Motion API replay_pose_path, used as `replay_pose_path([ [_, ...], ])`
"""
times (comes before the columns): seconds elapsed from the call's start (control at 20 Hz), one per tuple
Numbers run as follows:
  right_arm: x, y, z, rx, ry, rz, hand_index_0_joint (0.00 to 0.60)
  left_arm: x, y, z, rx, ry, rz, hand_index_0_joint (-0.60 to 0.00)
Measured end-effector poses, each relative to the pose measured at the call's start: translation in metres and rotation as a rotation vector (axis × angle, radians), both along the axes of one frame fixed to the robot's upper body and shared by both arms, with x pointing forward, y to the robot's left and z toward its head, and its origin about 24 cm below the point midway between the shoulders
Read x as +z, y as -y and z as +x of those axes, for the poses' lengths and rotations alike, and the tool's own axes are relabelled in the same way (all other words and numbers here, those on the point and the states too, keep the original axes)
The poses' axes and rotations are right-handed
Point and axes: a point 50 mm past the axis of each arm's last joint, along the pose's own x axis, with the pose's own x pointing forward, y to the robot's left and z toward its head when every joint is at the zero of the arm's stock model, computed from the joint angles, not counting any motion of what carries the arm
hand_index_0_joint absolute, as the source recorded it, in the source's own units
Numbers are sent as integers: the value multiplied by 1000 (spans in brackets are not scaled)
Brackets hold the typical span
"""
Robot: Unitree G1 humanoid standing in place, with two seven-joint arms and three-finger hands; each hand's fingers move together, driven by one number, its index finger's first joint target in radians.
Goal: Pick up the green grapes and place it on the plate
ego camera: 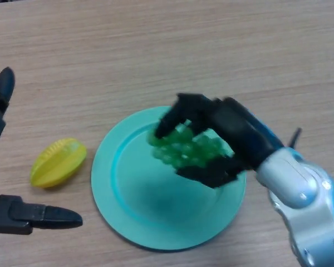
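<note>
Over the upper right part of the plate (pixel 128 222), the right hand (pixel 222 139) has its fingers and thumb curled round the green grapes (pixel 186 149), fingers above and thumb below. The bunch lies inside the grip, its long axis running roughly left to right, and it is still held up above the plate. Since the grapes sit over the plate, the coming move looks to be lowering and letting go. The left hand (pixel 3 100) shows at the left edge, fingers straight, idle and well apart. A yellow fruit (pixel 58 162) lies on the wooden table (pixel 156 50) just left of the plate.
</note>
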Motion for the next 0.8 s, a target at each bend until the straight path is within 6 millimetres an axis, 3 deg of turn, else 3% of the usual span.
replay_pose_path([
  [0.1, 5, -4, 9, -57, 59, -1, 600, -2, -2, -1, 1, 4, 4, 0],
  [0.15, 6, -3, 10, -67, 70, -13, 550, -2, -3, 0, 1, 8, 4, 0],
  [0.3, 8, -3, 9, -63, 77, -8, 150, -3, -3, 0, 2, 7, 3, 0],
  [0.35, 12, -4, 6, -51, 88, 2, 50, -3, -3, 0, 2, 7, 3, 0],
  [0.4, 21, -2, 0, -16, 106, 27, 0, -3, -2, 0, 0, 5, 8, 0],
  [0.55, 32, 12, -9, -19, 126, 80, 0, -4, 4, 2, -22, -1, 15, 0],
  [0.8, 40, 60, -29, -118, 114, 228, 0, 3, 18, 4, -78, 36, 40, 0],
])
